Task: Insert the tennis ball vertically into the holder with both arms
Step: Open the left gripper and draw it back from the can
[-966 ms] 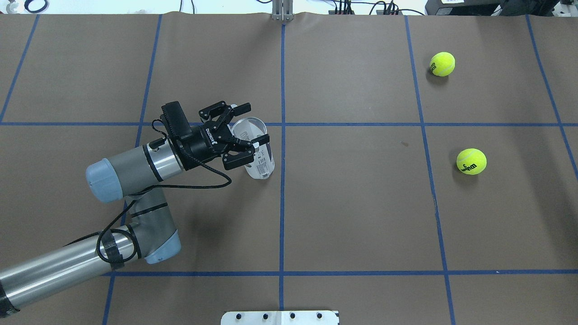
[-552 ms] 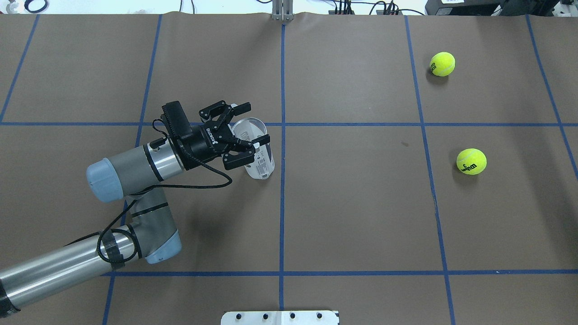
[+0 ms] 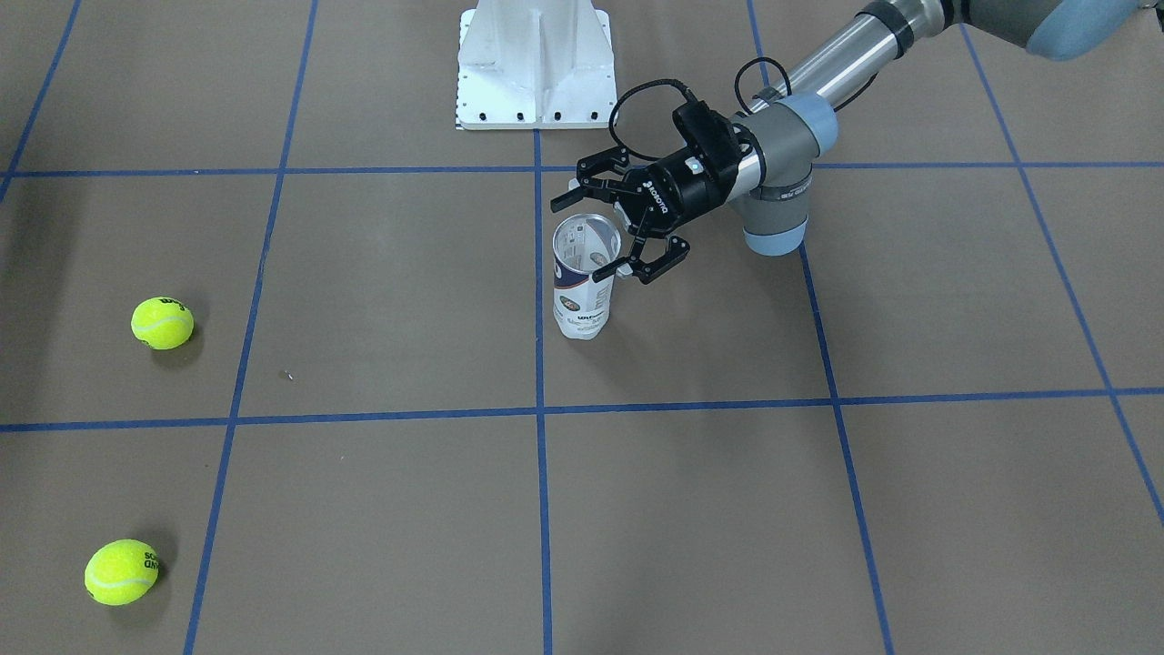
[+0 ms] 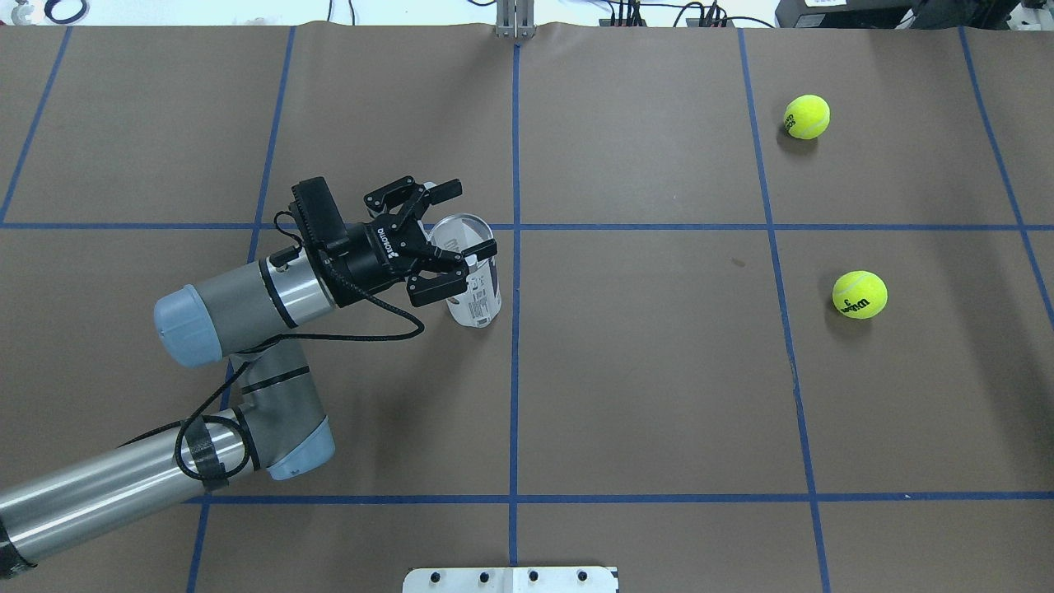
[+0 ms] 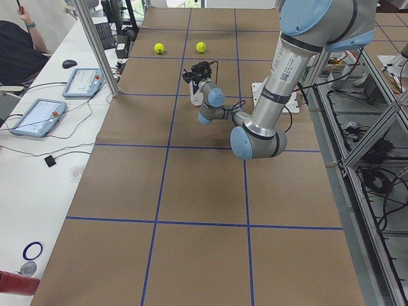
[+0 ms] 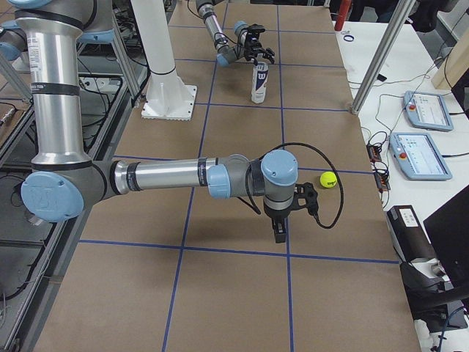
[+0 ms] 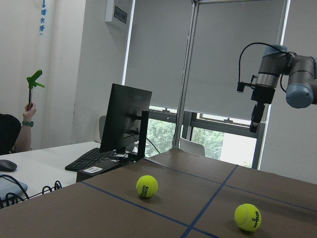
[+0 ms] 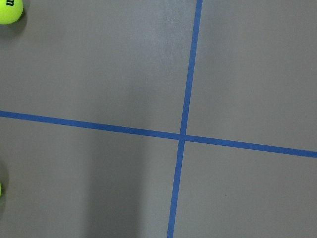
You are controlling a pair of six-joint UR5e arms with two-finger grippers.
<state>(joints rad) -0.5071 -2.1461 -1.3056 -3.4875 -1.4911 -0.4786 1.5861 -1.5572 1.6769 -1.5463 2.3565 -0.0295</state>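
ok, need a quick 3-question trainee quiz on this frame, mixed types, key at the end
1. Count: how many tennis balls lie loose on the table?
2. True or false: a ball already sits inside the clear tennis-ball tube.
3. Pick one. The left pincer is:
A. open, at the open top of the upright tube
B. shut on a ball
C. resting flat on the table, far from the tube

Key
1. Two, both on the robot's right side, apart from each other.
2. False: the tube looks empty.
3. A
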